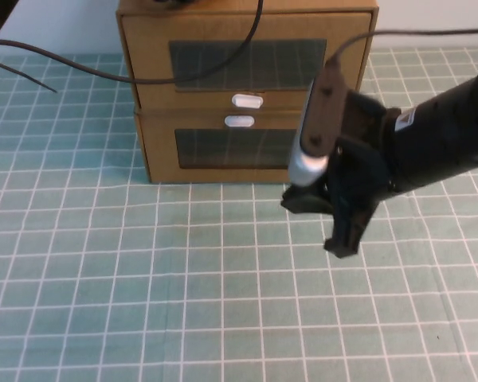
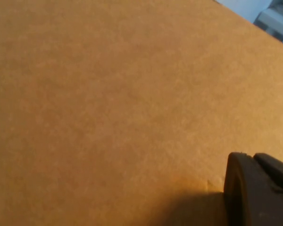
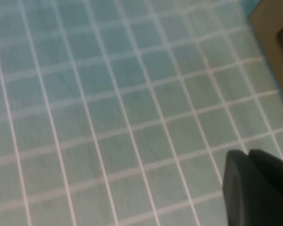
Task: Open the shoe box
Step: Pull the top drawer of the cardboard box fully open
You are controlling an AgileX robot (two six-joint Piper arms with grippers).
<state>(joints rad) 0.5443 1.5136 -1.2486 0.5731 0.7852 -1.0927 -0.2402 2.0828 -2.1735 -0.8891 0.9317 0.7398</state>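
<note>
Pointing down at the green checked tabletop, the right tool is fully closed and holds nothing. It is just in front of the two-tier shoe box, whose fronts are both shut. Farther back, the left tool sits close against plain brown cardboard — whether it is open or closed cannot be told.
</note>
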